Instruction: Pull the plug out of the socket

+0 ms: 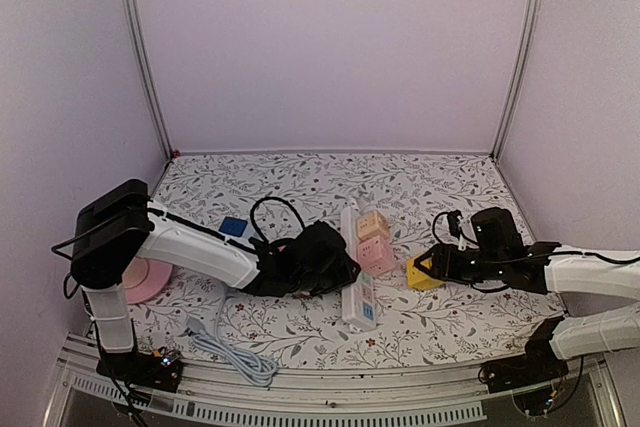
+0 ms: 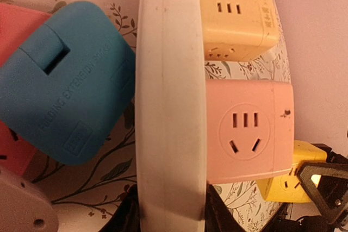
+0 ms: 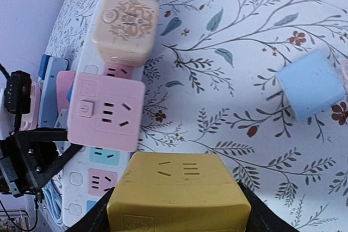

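Yellow plug (image 3: 179,194) is pinched between the right fingers (image 3: 253,214). It is clear of the white power strip (image 1: 356,297) and sits just beside it, at the strip's 3 o'clock in the top view. On this evidence the extraction step is judged complete or in its closing phase, since the plug is off the socket and apart from it.

**Strip status.** The power strip lies on the counter (image 1: 300,182) along the 12-to-6 line. A beige cube adapter (image 1: 372,225) and a pink cube adapter (image 1: 377,255) are seated on its 12 o'clock half. The left fingers (image 2: 217,218) are pressed against the strip's two long sides and act as the hold-down.

**Next move (judgement).**
1. Carry the yellow plug farther toward 3 o'clock, away from the pink cube adapter.
2. Lower it onto bare counter and spread the right fingers.
3. Hold the left clamp closed until the right arm is away, so the strip does not shift.

**Arm pose.** The left arm (image 1: 190,247) reaches from its base at 7 o'clock, low and nearly level, toward 3 o'clock. Its wrist is on the strip's 9 o'clock side. The right arm (image 1: 590,272) enters from 3 o'clock with the forearm level and pointing toward 9 o'clock, wrist low over the counter.

**Other items.** A blue adapter (image 1: 233,227) lies loose at the strip's 9 o'clock side. In the right wrist view a light-blue adapter (image 3: 312,88) lies on the counter at 2 o'clock of the yellow plug, well apart. The plug's pins are not visible.
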Robot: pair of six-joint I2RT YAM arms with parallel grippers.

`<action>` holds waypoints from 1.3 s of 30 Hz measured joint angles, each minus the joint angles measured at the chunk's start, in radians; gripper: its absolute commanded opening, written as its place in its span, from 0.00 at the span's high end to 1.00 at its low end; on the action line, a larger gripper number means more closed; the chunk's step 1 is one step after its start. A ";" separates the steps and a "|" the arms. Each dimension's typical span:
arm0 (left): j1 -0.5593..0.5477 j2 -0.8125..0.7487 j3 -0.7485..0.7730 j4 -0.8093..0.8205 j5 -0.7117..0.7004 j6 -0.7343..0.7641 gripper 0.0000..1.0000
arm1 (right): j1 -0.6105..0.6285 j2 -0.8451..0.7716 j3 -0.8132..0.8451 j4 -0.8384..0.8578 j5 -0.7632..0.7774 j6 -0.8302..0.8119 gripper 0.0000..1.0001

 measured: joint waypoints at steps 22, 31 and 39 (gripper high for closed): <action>0.003 -0.013 -0.017 0.010 0.002 0.025 1.00 | -0.101 -0.052 -0.156 0.030 0.001 0.014 0.06; 0.006 -0.013 -0.030 0.041 0.018 0.043 1.00 | -0.101 -0.150 -0.033 -0.128 0.081 -0.031 0.00; 0.008 -0.013 -0.034 0.056 0.026 0.056 1.00 | -0.013 -0.077 0.094 -0.150 0.085 -0.049 0.00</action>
